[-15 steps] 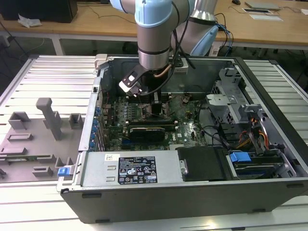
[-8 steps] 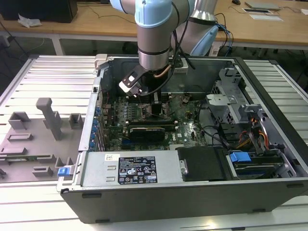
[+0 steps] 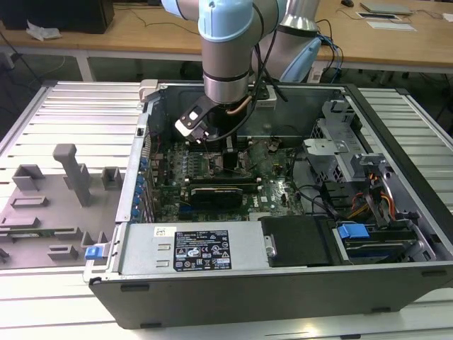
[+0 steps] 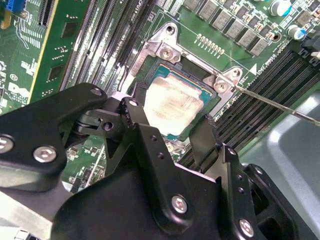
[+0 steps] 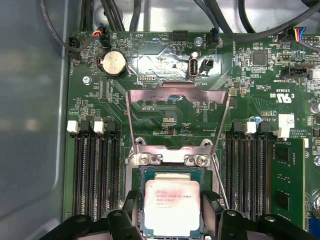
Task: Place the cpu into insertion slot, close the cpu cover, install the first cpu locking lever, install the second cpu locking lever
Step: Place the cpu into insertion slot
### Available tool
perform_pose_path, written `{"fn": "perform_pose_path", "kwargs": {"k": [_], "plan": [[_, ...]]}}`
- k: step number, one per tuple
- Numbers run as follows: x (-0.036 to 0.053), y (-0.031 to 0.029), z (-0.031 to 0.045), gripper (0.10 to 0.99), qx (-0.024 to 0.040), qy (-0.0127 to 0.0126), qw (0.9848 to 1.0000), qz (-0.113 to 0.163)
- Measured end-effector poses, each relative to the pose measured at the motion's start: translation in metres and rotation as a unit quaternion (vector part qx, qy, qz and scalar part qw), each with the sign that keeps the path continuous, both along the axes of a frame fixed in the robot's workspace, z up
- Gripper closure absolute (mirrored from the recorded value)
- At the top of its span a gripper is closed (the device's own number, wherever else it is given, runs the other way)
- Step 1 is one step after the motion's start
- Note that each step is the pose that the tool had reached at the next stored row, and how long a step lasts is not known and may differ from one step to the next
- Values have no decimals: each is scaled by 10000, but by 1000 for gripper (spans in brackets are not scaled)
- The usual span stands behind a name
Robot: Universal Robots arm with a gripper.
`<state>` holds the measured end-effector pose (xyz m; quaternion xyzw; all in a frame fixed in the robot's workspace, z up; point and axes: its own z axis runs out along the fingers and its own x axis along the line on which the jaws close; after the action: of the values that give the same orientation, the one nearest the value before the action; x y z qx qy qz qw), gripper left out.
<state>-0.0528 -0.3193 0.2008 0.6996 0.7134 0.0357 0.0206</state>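
Observation:
The cpu (image 5: 171,205) lies flat in the insertion slot (image 5: 170,168) with its pale silver top up, and it also shows in the second wrist view as cpu (image 4: 175,102). My gripper (image 5: 172,220) straddles it, one black finger on each side with a small gap to the chip's edges. It is low inside the computer case (image 3: 396,276) in the exterior view, where the gripper (image 3: 212,142) hangs over the motherboard. The cpu cover (image 5: 177,88) stands flipped open beyond the socket. A thin locking lever (image 5: 220,185) runs raised beside the socket, seen too as lever (image 4: 280,104).
Black memory slots (image 5: 97,170) flank the socket on both sides. A coin battery (image 5: 112,63) and cables sit past the cover. The power supply (image 3: 191,248) and drive cage (image 3: 368,212) fill the case's near side. A grey fixture tray (image 3: 49,205) lies at the exterior view's left.

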Motion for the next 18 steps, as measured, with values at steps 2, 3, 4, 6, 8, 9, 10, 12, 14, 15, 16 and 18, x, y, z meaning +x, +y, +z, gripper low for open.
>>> {"fn": "perform_pose_path", "kwargs": {"k": [2,3,4,6,8,9,10,12,14,15,16,18], "plan": [[0,0,2,471,15,-1,10000,0],[0,0,6,471,16,-1,10000,0],[0,0,10,471,16,-1,10000,0],[0,0,23,471,16,-1,10000,0],[1,0,36,471,16,-4,10000,1],[1,0,39,471,17,-7,10000,1],[1,0,38,471,17,-8,10000,1],[-1,0,39,471,-18,-6,10000,-1],[1,0,40,471,-66,-7,10000,-1],[1,0,43,471,-68,-6,10000,-1],[0,0,54,471,-68,-7,10000,-2],[0,0,68,471,-68,-7,10000,-2]]}}
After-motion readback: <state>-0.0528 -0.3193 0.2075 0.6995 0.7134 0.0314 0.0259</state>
